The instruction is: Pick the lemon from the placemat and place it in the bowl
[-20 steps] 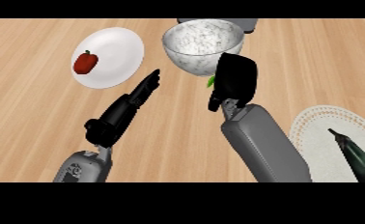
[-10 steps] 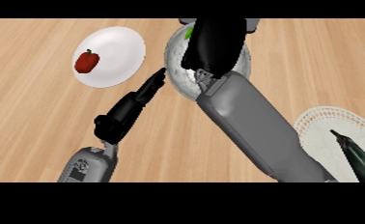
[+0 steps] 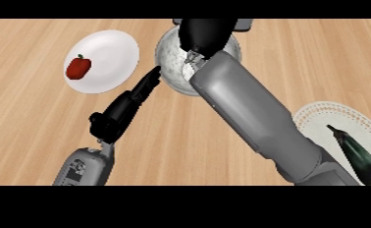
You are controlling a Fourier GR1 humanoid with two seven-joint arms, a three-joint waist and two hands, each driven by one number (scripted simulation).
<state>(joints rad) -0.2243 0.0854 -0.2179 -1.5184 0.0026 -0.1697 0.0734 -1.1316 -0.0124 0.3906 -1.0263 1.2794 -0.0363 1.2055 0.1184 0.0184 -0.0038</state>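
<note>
The speckled white bowl stands at the counter's far middle. My right hand hangs over the bowl's far side, its fingers curled downward, and the grey forearm covers the bowl's right half. No lemon shows; the hand hides whatever it holds. The round white placemat lies at the right edge, partly behind that forearm. My left hand lies open just left of the bowl, its straight fingers pointing up and right at the bowl's rim.
A white plate with a red pepper on it sits at the far left. A dark green pointed vegetable lies on the placemat at the right edge. A grey object stands behind the bowl.
My right hand has moved from in front of the bowl up and over it, to its far side. The green-yellow bit seen beside the hand earlier is now hidden. The left hand barely moved.
</note>
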